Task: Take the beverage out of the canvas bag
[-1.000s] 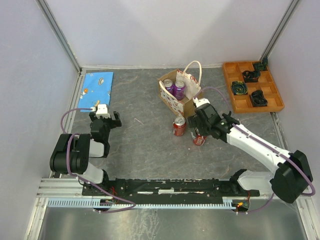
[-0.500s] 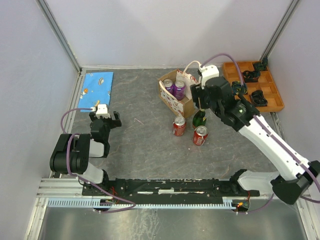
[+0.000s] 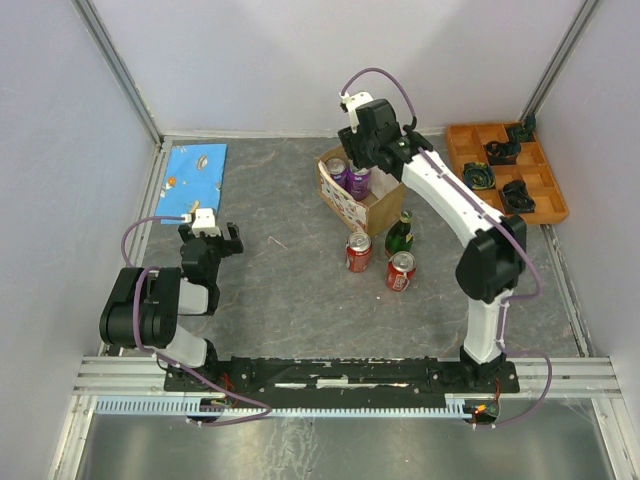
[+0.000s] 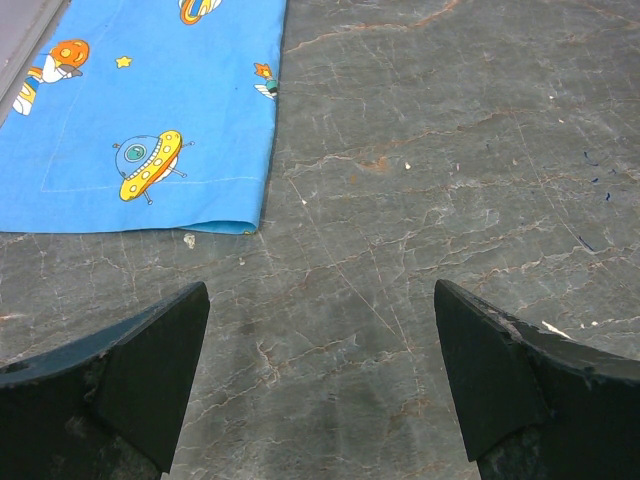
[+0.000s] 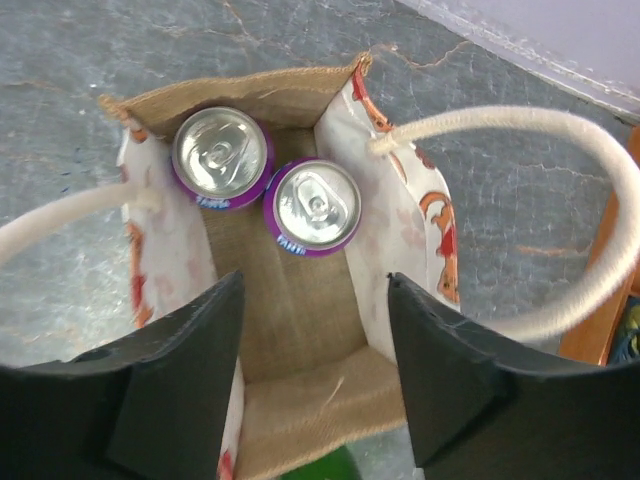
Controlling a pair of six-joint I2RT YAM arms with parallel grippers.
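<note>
Progress partial: red cans (image 3: 359,252) and green bottle (image 3: 400,236) are standing outside, 6 o'clock of canvas bag (image 5: 400,215); two purple cans (image 5: 312,205) are sitting inside. Right gripper (image 5: 315,290) is hovering above them, spread wide, empty.

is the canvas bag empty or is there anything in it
Not empty. Two purple cans stand upright inside the canvas bag, their silver tops showing in the right wrist view.

Blue cloth (image 3: 194,168); orange tray (image 3: 553,208)
</note>
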